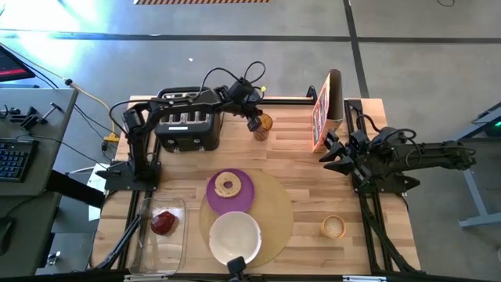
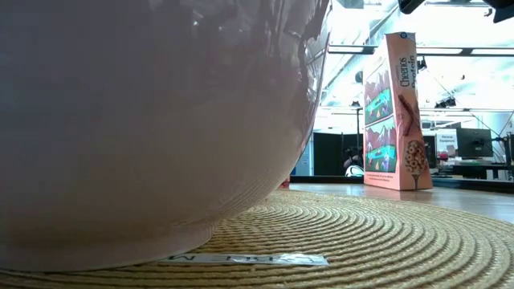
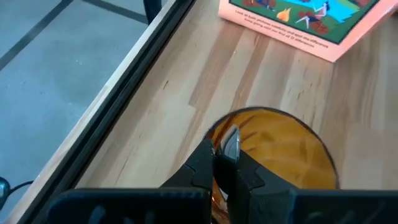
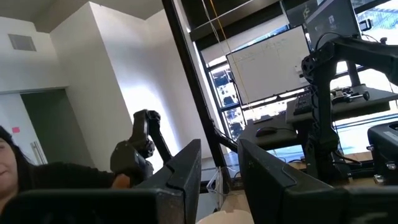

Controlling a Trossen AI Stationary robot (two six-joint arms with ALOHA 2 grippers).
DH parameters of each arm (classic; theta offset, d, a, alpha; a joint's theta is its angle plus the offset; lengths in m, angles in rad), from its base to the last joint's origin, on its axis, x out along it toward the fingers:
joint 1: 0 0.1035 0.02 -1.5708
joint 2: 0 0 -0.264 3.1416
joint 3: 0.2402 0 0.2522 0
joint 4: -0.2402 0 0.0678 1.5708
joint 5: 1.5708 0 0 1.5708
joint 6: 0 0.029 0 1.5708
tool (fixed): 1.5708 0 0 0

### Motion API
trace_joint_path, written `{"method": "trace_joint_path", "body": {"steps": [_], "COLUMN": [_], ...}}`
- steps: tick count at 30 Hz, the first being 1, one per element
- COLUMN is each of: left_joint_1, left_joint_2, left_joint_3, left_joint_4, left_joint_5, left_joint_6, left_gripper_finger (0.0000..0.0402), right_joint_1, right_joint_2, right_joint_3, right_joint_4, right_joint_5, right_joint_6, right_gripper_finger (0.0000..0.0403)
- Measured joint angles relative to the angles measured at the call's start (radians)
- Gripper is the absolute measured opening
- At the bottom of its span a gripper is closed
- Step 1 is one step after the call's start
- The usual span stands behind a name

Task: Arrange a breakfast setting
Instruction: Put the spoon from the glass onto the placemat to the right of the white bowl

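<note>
The spoon point(image 3: 230, 142) stands in an amber cup point(image 1: 262, 125) at the table's back edge, between the toaster point(image 1: 188, 125) and the cereal box point(image 1: 322, 112). The left gripper point(image 1: 254, 121) is closed on its handle. On the mat point(image 1: 274, 211) the bagel point(image 1: 228, 186) lies on the plate point(image 1: 244, 196), clear of the empty bowl point(image 1: 235, 237). The step in hand seems to be fetching the spoon; next it needs a straight lift clear of the cup, then a carry to the mat. The right gripper point(image 1: 338, 154) waits beside the box, fingers partly apart, holding nothing.
</note>
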Motion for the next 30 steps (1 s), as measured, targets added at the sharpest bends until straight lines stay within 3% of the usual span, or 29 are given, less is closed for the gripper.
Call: {"method": "trace_joint_path", "body": {"steps": [19,30], "left_joint_1": [-0.025,-0.116], "left_joint_2": [-0.235,-0.372], "left_joint_3": [0.000,0.001], "left_joint_4": [-0.040,-0.046], "left_joint_5": [-0.013,-0.008], "left_joint_6": [-0.028,-0.065], "left_gripper_finger": [0.0003,0.0003], "right_joint_1": [0.000,0.010], "right_joint_2": [0.000,0.000], "right_joint_3": [0.000,0.000], "right_joint_4": [-0.011,-0.055], "right_joint_5": [0.000,0.000], "right_joint_6": [0.000,0.035], "right_gripper_finger": [0.0099,0.0099]}}
